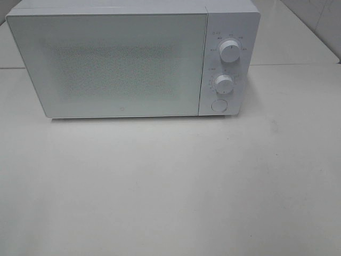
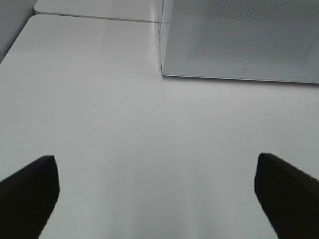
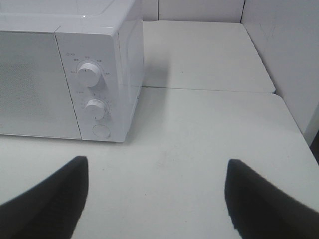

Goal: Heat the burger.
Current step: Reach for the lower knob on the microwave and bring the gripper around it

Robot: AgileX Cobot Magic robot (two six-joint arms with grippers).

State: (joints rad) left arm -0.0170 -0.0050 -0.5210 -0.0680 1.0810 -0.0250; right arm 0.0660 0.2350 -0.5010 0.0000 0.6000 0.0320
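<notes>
The burger is out of sight in every view, so I cannot tell where it lies relative to either hand. The microwave stands on the bench with its door shut. The left hand hangs over the bench in front of the door, fingers spread wide, holding nothing. The right hand faces the control panel, also open and empty.

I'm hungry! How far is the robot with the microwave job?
Done: cannot tell. The microwave door is shut and no burger shows anywhere. In hand: nothing. The left hand and right hand hover open and empty over the table. Left: maybe just turning the knobs if the food is inside, otherwise everything.
</notes>
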